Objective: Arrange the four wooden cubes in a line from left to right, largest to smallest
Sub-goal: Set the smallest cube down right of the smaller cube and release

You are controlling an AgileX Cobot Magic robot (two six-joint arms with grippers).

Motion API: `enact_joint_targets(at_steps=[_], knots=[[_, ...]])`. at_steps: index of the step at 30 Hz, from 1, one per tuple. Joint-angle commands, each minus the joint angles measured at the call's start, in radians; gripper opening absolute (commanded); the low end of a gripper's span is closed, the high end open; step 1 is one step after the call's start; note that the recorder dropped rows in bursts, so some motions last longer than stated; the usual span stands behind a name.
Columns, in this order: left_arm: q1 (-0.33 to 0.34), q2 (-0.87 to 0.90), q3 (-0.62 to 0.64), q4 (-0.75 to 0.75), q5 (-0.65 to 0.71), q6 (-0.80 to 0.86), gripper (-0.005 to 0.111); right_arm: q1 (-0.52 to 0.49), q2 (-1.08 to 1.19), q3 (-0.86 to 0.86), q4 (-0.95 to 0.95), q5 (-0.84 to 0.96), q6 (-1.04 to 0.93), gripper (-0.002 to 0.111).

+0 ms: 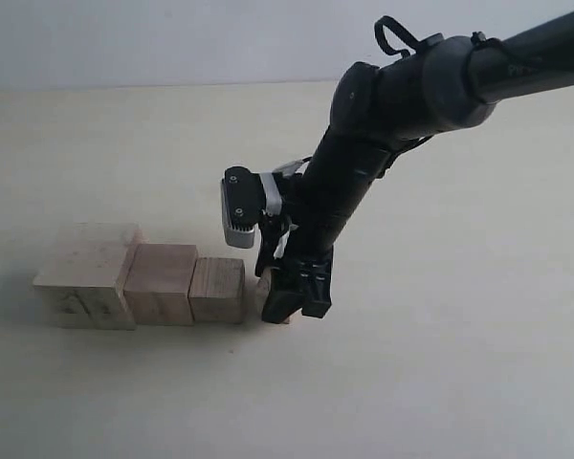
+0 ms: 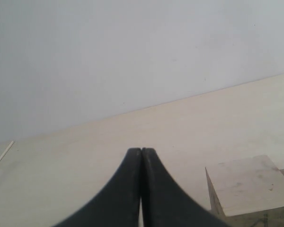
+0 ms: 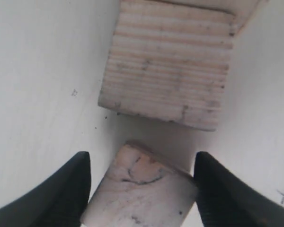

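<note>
Right pincer (image 3: 142,161) straddles smallest cube (image 3: 139,194), skewed, just beside third cube (image 3: 168,66) at line's right end — can't tell if clamped or loose. Your risk: corner contact twists it, or fingers nudge third cube.

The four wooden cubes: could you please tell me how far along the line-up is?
Done: the largest cube, second cube and third cube sit in descending order, left to right. In hand: the smallest cube is skewed between the jaws of the right gripper at the row's right end, a gap from the third cube. Remaining: probably squaring it up and releasing.
</note>
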Motion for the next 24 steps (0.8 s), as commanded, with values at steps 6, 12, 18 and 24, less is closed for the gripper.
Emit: enact_joint_targets(at_steps=[6, 12, 18, 24], knots=[[0.002, -0.007, 0.000, -0.004, -0.004, -0.005, 0.000, 0.002, 0.005, -0.007, 0.002, -0.042, -0.006, 0.000], [0.002, -0.007, 0.000, -0.004, -0.004, -0.005, 0.000, 0.002, 0.005, -0.007, 0.002, -0.067, -0.004, 0.014], [0.002, -0.007, 0.000, -0.004, -0.004, -0.005, 0.000, 0.002, 0.005, -0.007, 0.002, -0.063, -0.004, 0.052], [0.002, -0.007, 0.000, -0.004, -0.004, -0.005, 0.000, 0.002, -0.047, -0.007, 0.002, -0.012, 0.012, 0.076]])
